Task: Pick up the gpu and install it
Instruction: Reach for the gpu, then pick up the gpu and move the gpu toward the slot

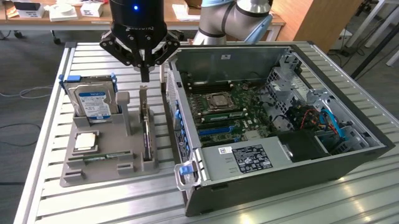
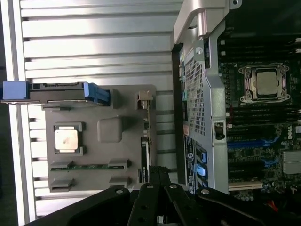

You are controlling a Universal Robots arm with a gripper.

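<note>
The gpu stands edge-on as a thin dark blade in a slot of the grey holder, beside the open computer case. Its silvery bracket end points away from the wrist camera, and the gpu's card edge runs toward the fingers. My gripper hangs well above the card, its two fingers pressed together and holding nothing. In the wrist view the gripper sits over the near end of the card.
The holder also carries a silver hard drive with blue rails, a processor chip and a green memory stick. The case's motherboard lies exposed, its side wall close beside the card. All rests on a slatted metal table.
</note>
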